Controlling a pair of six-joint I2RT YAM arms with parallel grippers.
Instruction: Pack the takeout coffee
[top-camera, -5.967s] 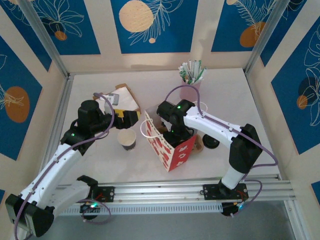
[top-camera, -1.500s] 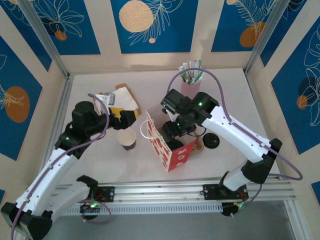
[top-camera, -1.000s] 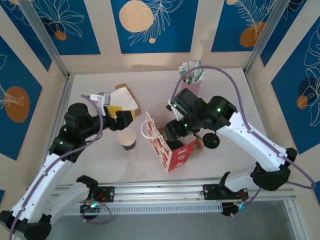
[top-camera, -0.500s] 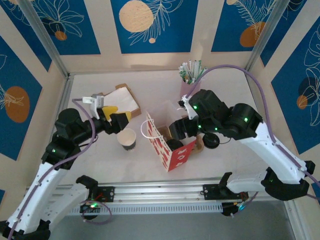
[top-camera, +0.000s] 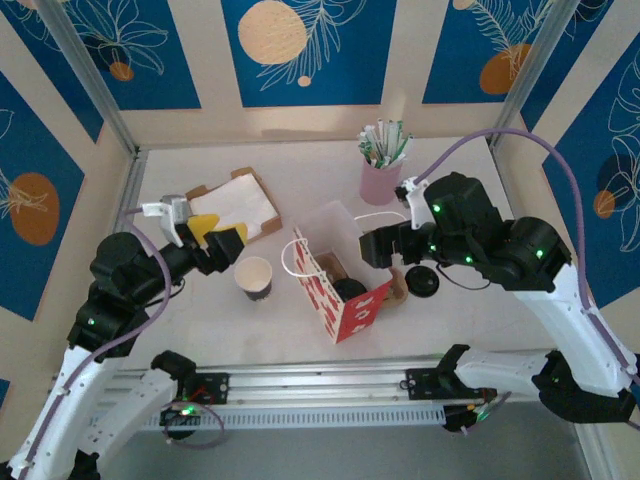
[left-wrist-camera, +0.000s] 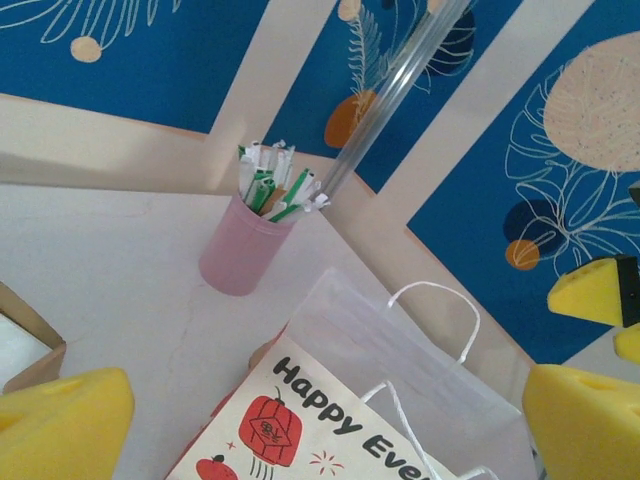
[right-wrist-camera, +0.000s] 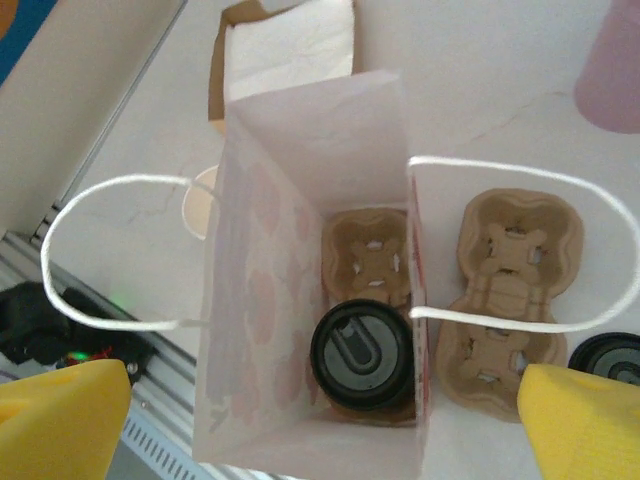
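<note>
Setting: white table (top-camera: 310, 165) walled by blue-and-cream leaf panels.
Bag: red-print paper bag (top-camera: 340, 295), upright mid-table, mouth open.
Coffee: lidded cup (right-wrist-camera: 362, 355) sits in a pulp carrier (right-wrist-camera: 370, 262) inside the bag.
Open cup (top-camera: 254, 278): at the bag's 9 o'clock, apart.
Left tool (top-camera: 215, 240): fingers spread, empty, at the open cup's 10 o'clock.
Right tool (top-camera: 383, 245): fingers spread, empty, at the bag's 2 o'clock.
</note>
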